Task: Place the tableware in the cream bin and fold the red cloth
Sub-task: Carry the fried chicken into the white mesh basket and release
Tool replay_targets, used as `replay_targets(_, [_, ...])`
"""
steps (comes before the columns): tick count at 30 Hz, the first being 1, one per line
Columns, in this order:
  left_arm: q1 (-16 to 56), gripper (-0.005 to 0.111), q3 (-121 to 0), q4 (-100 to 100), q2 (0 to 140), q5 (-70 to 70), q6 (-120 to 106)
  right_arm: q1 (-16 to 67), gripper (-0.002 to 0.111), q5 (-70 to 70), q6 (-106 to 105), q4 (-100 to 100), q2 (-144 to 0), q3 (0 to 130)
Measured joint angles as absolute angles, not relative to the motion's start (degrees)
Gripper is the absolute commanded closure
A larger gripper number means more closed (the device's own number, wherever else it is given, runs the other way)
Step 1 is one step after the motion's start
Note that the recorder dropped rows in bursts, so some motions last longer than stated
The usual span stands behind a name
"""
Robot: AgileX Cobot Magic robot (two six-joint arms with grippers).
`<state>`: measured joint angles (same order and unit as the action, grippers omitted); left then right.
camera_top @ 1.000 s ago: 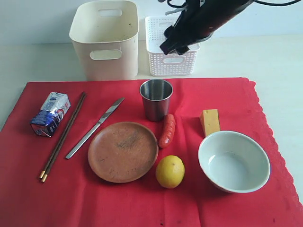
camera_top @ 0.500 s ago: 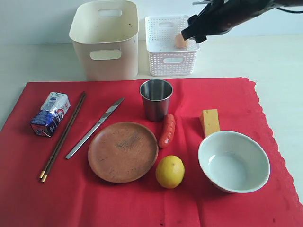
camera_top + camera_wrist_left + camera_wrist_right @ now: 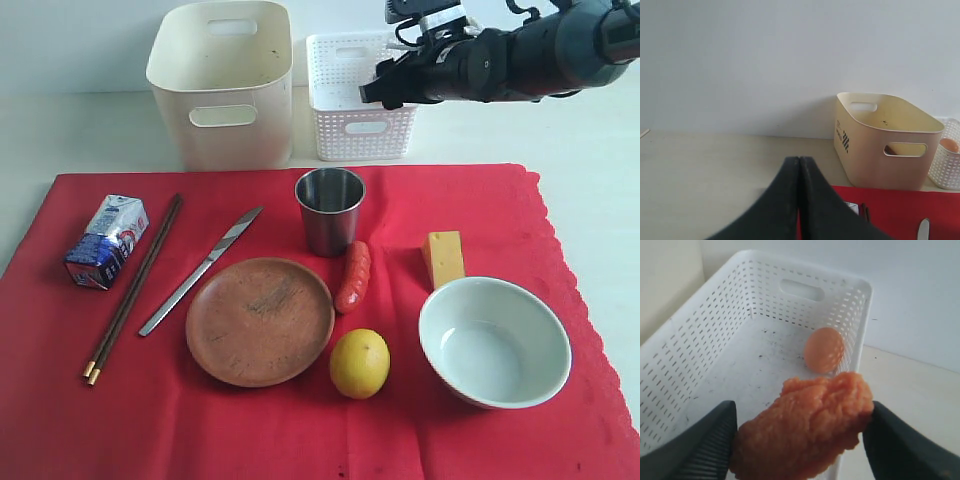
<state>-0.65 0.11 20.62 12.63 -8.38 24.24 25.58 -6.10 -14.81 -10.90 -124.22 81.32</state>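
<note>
right now two containers stand side by side on the table (image 3: 590, 130) behind the red cloth (image 3: 500, 210): one cream bin (image 3: 222, 80) on the left and one white lattice basket (image 3: 345, 135) to its right, close but apart. the cloth is a single sheet spread flat, its scalloped edge along the right side

on it lie all the tableware pieces:
- one steel cup (image 3: 330, 208), upright near the back edge
- one round brown plate (image 3: 260, 320) in front of the cup
- one pale green-white bowl (image 3: 494, 342) at the front right
- one silver knife (image 3: 200, 270), slantwise just left of the plate
- two dark chopsticks (image 3: 132, 288) side by side, gold tips toward the front, between the knife and the milk carton (image 3: 107, 240)

four food items share the cloth: the one carton at far left, one sausage (image 3: 353, 275) between cup and lemon beside the plate's rim, one cheese wedge (image 3: 443, 257) just behind the bowl, and one lemon (image 3: 359, 362) at the plate's front right rim, whether touching i cannot tell. one egg (image 3: 824, 350) lies inside the lattice basket, close to a wall

the right claw (image 3: 802, 440) hangs at the basket's right-hand rim, clenched on one orange crumbly lump (image 3: 805, 415) held between its two dark fingers (image 3: 705, 440). the left claw (image 3: 799, 200) is out of the exterior view; its wrist view shows its two fingers pressed flat against each other, with the cream bin and a strip of red cloth ahead of it
</note>
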Motion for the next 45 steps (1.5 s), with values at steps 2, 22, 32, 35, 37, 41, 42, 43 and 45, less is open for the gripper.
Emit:
replay_targets(2, [-0.7, 0.105, 0.1, 20.6, 12.6, -8.4, 24.2, 25.6, 0.107, -6.1, -14.8, -12.2, -125.2, 82.0])
replay_targets(22, [-0.7, 0.105, 0.1, 20.6, 12.6, -8.4, 24.2, 25.6, 0.023, -4.3, -14.8, -15.0, -126.0, 82.5])
replay_targets(32, [-0.7, 0.105, 0.1, 20.6, 12.6, -8.4, 24.2, 25.6, 0.023, -4.3, -14.8, -15.0, -126.0, 82.5])
replay_targets(35, [-0.7, 0.105, 0.1, 20.6, 12.6, -8.4, 24.2, 25.6, 0.023, -4.1, -14.8, -15.0, -126.0, 82.5])
replay_targets(37, [-0.7, 0.105, 0.1, 20.6, 12.6, -8.4, 24.2, 25.6, 0.023, -4.1, -14.8, -15.0, -126.0, 82.5])
replay_targets(41, [-0.7, 0.105, 0.1, 20.6, 12.6, -8.4, 24.2, 25.6, 0.026, -3.9, -14.8, -15.0, -125.6, 82.5])
replay_targets(42, [-0.7, 0.105, 0.1, 20.6, 12.6, -8.4, 24.2, 25.6, 0.027, -3.8, -14.8, -15.0, -125.3, 82.5])
replay_targets(43, [-0.7, 0.105, 0.1, 20.6, 12.6, -8.4, 24.2, 25.6, 0.029, -3.6, -14.8, -15.0, -124.7, 82.5])
replay_targets(45, [-0.7, 0.105, 0.1, 20.6, 12.6, -8.4, 24.2, 25.6, 0.033, -2.9, -14.8, -15.0, -123.5, 82.5])
